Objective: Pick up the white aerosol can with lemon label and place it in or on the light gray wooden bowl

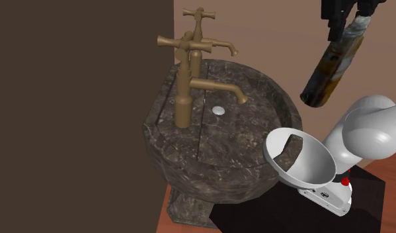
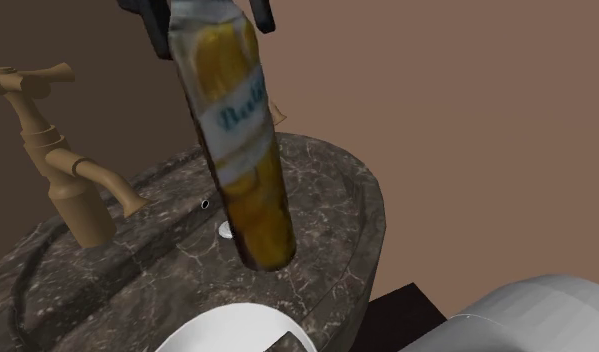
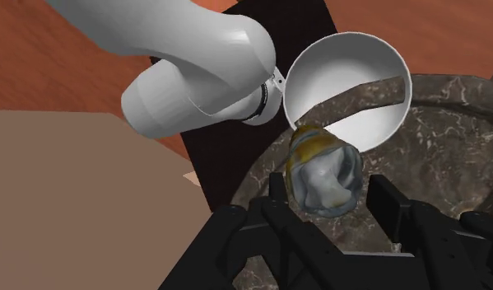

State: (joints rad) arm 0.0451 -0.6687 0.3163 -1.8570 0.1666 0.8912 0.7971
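So, carry step: the gripper (image 1: 343,23) is clamped on the top end of the aerosol can (image 1: 332,63), fingers closed just to the can's width. The can hangs tilted below them, touching nothing else. Label reads yellow & white; the lower part looks darker in the shoulder view. The can is up in the air, above and toward the shoulder view's right of the bowl (image 1: 316,162). Prob not over it yet, since in the wrist view its far end points at the bowl's near rim, not the middle.

The bowl is pale, near white, and sits at the edge of the dark marbled sink (image 1: 236,165) on the side toward the stand (image 1: 371,205), just beside the arm's white link (image 1: 371,126).

To do it well: shift across til the can's lower end is over the bowl's centre, then lower slowly & let go low. A long tilted can dropped from height would prob tip out or shove the bowl off the sink edge. Expect it to end up leaning across the inside, not standing.

Room: plenty above the basin. The tap (image 1: 190,73) is on the far side, well apart, no issue. Tight bits are the arm's own link next to the bowl, & the sink rim w/ a drop beyond it
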